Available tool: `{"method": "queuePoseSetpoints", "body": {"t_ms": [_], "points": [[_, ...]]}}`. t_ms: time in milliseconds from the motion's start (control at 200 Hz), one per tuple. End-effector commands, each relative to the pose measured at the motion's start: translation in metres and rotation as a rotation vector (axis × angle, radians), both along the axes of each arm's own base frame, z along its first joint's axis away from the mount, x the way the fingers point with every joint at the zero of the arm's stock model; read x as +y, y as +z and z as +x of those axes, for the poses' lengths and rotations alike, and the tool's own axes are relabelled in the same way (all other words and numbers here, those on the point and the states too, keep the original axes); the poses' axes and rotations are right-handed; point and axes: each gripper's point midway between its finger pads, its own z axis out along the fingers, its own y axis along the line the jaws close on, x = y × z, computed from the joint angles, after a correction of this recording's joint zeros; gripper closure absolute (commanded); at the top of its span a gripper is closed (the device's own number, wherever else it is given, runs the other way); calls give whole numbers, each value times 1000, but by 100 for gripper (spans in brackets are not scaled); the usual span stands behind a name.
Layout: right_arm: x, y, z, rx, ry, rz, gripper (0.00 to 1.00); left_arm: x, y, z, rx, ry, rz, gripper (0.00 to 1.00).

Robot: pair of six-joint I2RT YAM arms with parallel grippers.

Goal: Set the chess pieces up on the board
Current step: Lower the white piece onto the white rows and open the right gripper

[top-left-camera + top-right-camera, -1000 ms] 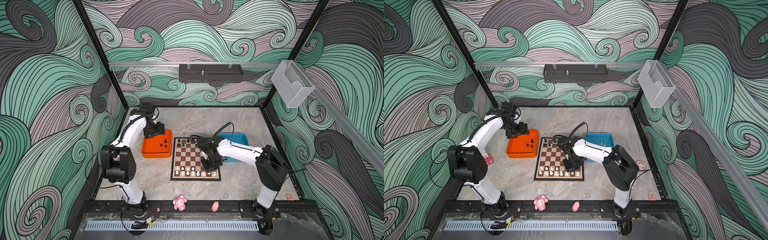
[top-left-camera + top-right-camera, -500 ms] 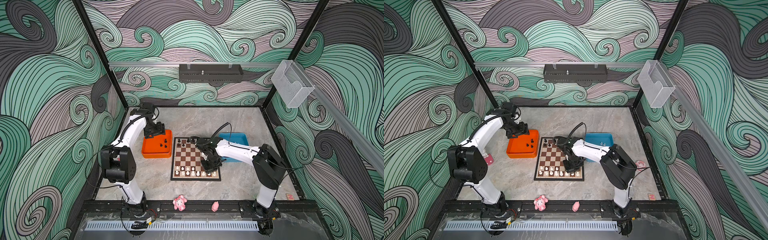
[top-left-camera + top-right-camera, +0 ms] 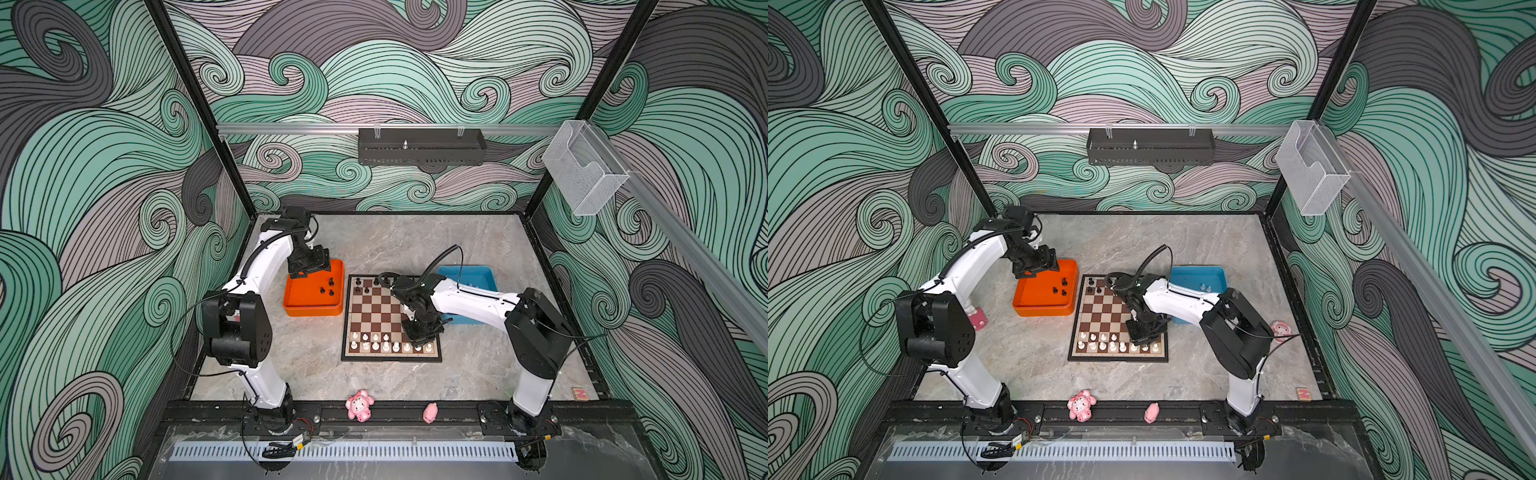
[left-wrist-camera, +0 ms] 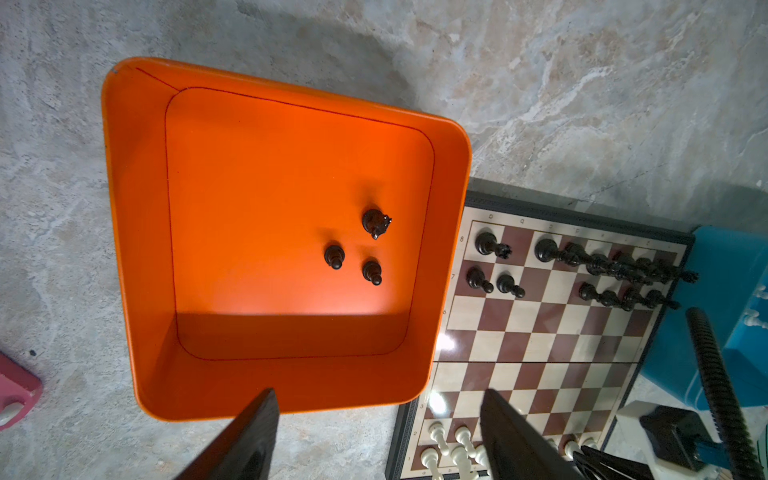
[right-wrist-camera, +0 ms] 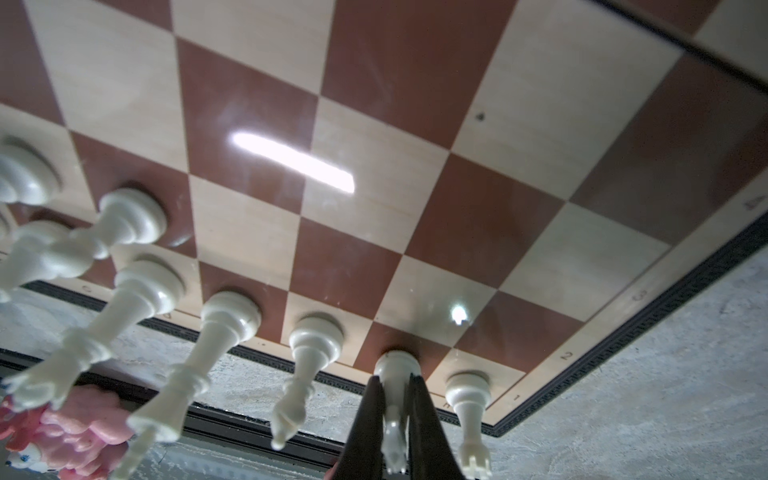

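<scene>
Knight (image 5: 394, 411), white, upright on the board's (image 5: 374, 124) edge row beside the rook (image 5: 467, 399), is gripped in the right pincer (image 5: 395, 380), long axis running up between its fingers; left pincer (image 4: 378, 395) gapes empty above the tray (image 4: 137, 249).

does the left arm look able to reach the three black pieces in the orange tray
Probably yes: the left pincer hangs open over the edge of the orange tray, and the three black pieces stand apart on its floor. Nothing lies over them, and the right pincer is at the board, gripping a white piece.
</scene>
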Motion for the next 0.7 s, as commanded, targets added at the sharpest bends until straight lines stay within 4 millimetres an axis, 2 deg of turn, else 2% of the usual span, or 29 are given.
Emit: {"method": "queuePoseSetpoints", "body": {"t_ms": [0, 485, 696], "points": [[-3, -1, -2, 1, -8, -13, 86, 2, -1, -1, 5, -1, -7, 21], [-3, 13, 3, -37, -8, -1, 77, 2, 0, -1, 1, 2, -11, 21], [-2, 34, 12, -90, 0, 6, 74, 2, 3, -1, -8, 3, -7, 21]]}}
